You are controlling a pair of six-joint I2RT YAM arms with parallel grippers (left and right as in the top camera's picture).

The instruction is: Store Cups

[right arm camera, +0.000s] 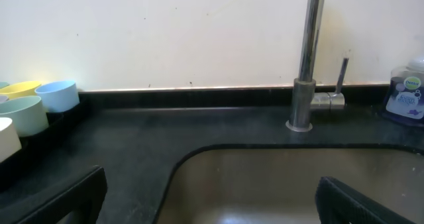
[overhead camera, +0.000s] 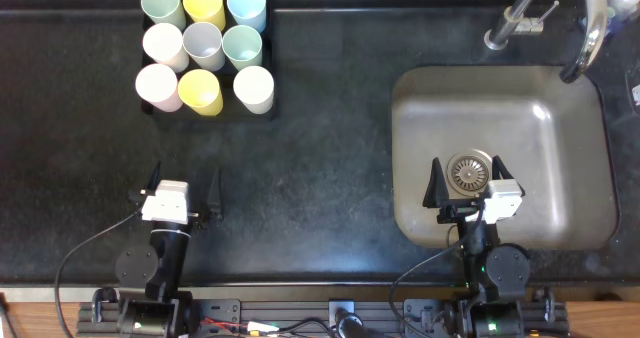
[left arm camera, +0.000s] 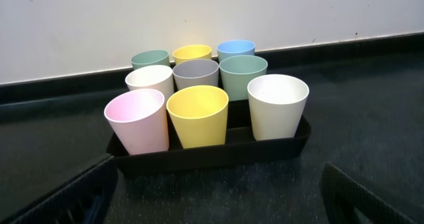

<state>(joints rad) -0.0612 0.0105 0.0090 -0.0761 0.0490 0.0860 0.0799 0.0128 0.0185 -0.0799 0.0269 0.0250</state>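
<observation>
All nine cups (overhead camera: 204, 50) stand upright in the black tray (left arm camera: 212, 154), packed three by three with rims touching or nearly so. The pink cup (left arm camera: 137, 121), a yellow cup (left arm camera: 197, 116) and a cream cup (left arm camera: 278, 106) form the row nearest me. I see no cup loose on the surface (overhead camera: 320, 158) beside the tray, and none in the sink (overhead camera: 560, 108) well off to the tray's right.

My left gripper (overhead camera: 185, 183) hangs in front of the tray, well apart from it, jaws spread and empty. My right gripper (overhead camera: 469, 178) sits over the sink, also spread and holding nothing.

I judge the storing finished, with every slot filled and nothing left to fetch.
</observation>
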